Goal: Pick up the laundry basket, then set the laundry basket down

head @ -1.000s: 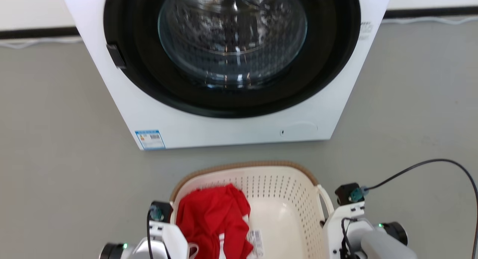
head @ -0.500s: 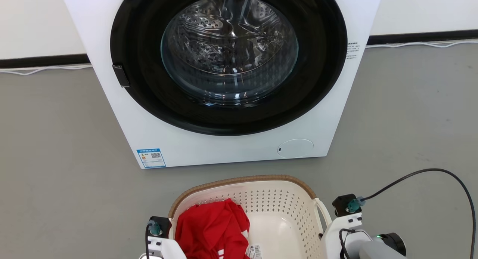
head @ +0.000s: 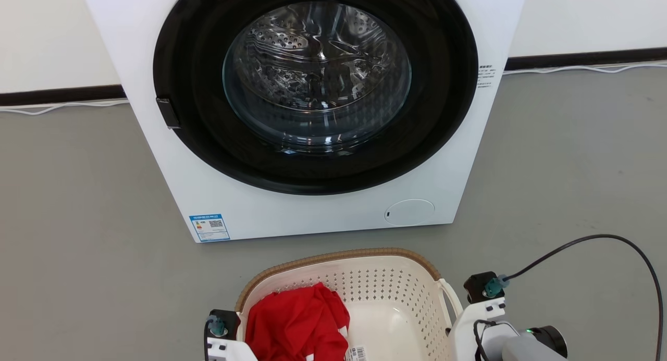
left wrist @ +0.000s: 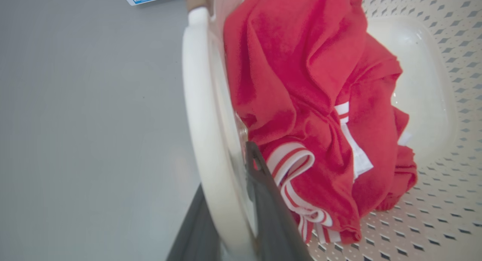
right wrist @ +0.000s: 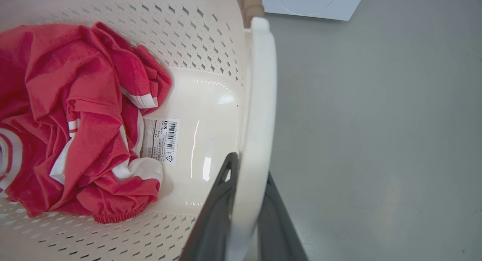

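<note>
Spotted basket (head: 396, 298) near, just before washer (head: 312, 215). Saw left gripper (left wrist: 226, 170) pinching left handle (left wrist: 199, 103), right gripper (right wrist: 249, 167) pinching right handle (right wrist: 260, 84). Needed level, matched motion both sides; risked tipping red shirt (head: 297, 319) otherwise.

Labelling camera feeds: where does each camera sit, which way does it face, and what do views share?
Head view: on the head, looking forward and down at the washing machine and laundry basket; left wrist and right wrist at the bottom.
Left wrist view: along the left hand, clamped on the basket's handle; red garment inside.
Right wrist view: along the right hand, clamped on the opposite handle; barcode sticker beside the garment.
Shared: all three show basket and garment.
</note>
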### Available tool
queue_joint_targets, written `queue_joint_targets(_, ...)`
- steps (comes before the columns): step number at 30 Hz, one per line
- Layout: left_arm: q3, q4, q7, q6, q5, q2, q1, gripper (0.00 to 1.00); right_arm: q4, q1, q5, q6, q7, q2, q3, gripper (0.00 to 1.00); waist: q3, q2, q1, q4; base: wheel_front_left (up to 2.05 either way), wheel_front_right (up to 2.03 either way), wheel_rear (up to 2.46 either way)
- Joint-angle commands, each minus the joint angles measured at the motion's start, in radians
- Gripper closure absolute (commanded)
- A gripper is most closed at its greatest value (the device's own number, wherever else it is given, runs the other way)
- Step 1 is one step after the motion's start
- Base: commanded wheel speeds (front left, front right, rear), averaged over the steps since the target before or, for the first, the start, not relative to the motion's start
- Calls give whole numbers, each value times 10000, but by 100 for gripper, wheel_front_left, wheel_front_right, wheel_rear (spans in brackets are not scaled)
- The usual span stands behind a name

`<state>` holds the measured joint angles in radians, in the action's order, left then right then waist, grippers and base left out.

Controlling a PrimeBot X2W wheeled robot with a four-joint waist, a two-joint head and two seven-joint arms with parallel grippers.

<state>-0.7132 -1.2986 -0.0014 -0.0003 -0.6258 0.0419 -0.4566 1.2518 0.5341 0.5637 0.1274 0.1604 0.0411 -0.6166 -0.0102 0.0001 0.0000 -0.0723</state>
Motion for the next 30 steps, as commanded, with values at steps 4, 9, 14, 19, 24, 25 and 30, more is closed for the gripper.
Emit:
queue_joint_targets(4,96,79,-212,46,21,346,-103,100,-227,139,-168,33,42,91,-120,100,12,-1,0,-61,0,0,0)
queue_joint_targets(9,51,79,-206,61,11,373,-106,100,-311,118,-167,33,103,91,-126,100,39,-1,0,-119,0,0,0)
queue_joint_targets(14,-7,79,-10,168,-10,355,-265,100,-475,75,-195,33,199,91,-207,100,48,-1,0,-193,0,0,0)
queue_joint_targets(19,-256,447,1172,886,-188,95,-967,100,-657,-136,-200,33,269,91,-289,100,-53,-1,0,-206,0,0,0)
queue_joint_targets(24,-649,1207,1505,1187,-529,87,-824,100,-745,-155,-239,33,310,91,-270,100,-3,-1,0,-224,0,0,0)
queue_joint_targets(25,-718,1289,1535,1239,-587,87,-805,100,-735,-155,-251,33,303,91,-249,100,1,-1,0,-220,0,0,0)
queue_joint_targets(30,-1013,1483,1585,1407,-830,85,-763,100,-710,-173,-296,33,263,91,-163,100,5,-1,0,-186,0,0,0)
